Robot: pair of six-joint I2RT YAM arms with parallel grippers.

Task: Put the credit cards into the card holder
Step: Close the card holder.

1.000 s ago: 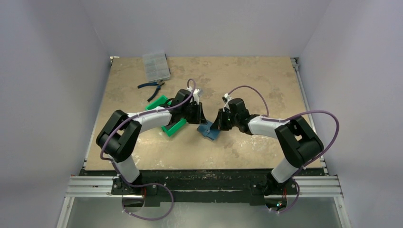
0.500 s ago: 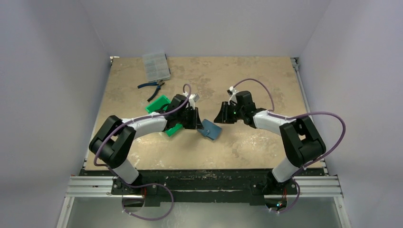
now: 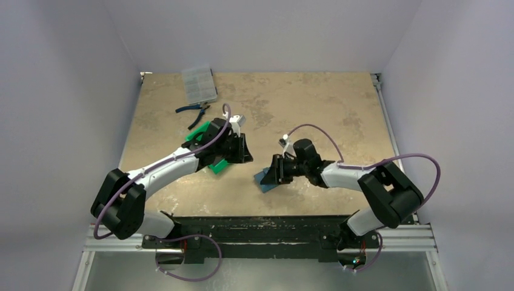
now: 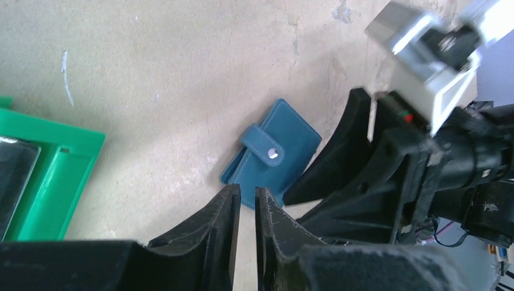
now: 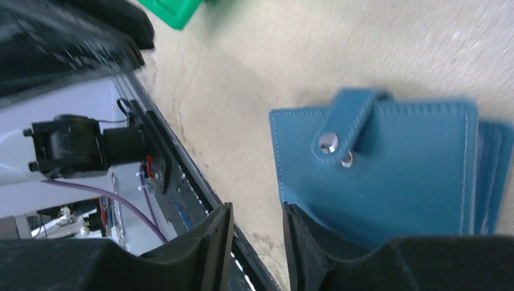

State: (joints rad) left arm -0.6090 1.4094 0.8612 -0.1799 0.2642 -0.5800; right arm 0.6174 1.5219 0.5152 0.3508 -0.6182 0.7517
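While low, right arm [image 3: 339,171] beside wallet [image 3: 265,177]

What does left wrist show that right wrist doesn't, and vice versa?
Left wrist only: the whole card holder, folded shut and flat on the table, with the right hand at its edge. Right wrist only: a close-up of the tab's snap with a second stud just beside it, the holder's layered edges, and the black rail along the table's edge. Both: the holder with its tab folded over the front, part of the green tray, and the tabletop.
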